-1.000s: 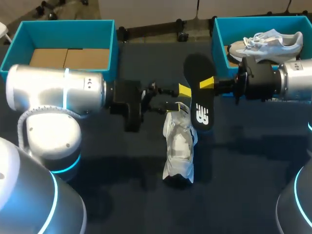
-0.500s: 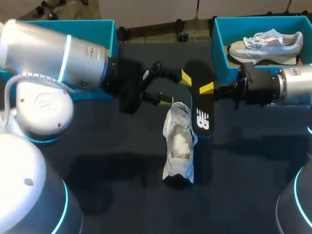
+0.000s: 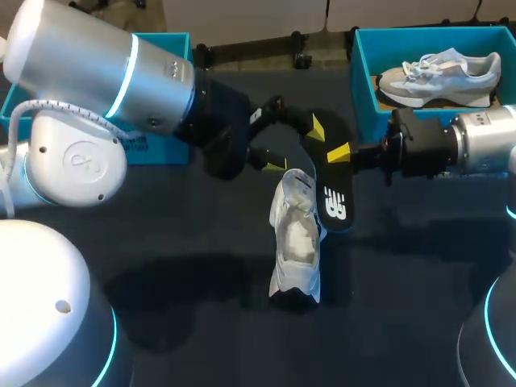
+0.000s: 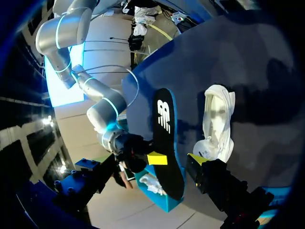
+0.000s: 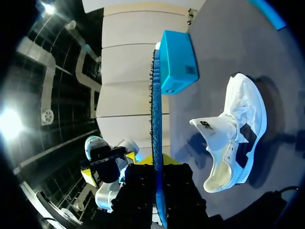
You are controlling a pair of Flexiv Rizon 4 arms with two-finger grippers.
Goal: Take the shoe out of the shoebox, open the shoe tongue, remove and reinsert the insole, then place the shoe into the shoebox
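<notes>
A white shoe (image 3: pixel 297 238) lies on the dark table, toe away from me and tongue pulled open. My right gripper (image 3: pixel 339 153) is shut on the black insole (image 3: pixel 332 189), holding it just right of the shoe's toe end. In the right wrist view the insole (image 5: pixel 156 119) stands edge-on between the right gripper (image 5: pixel 158 164) fingers, with the shoe (image 5: pixel 233 138) beside it. My left gripper (image 3: pixel 300 146) is open above the insole's far end and the shoe's toe, holding nothing. The left wrist view shows the insole (image 4: pixel 167 138), the shoe (image 4: pixel 217 124) and both grippers' fingertips.
A teal shoebox (image 3: pixel 361 72) at the back right holds a second grey-white shoe (image 3: pixel 439 71). Another teal box (image 3: pixel 165 42) stands at the back left, mostly hidden behind my left arm. Dark table surface lies in front of the white shoe.
My left arm has risen a little, turning its open gripper near the insole's far end. The right gripper has brought the insole slightly nearer.
</notes>
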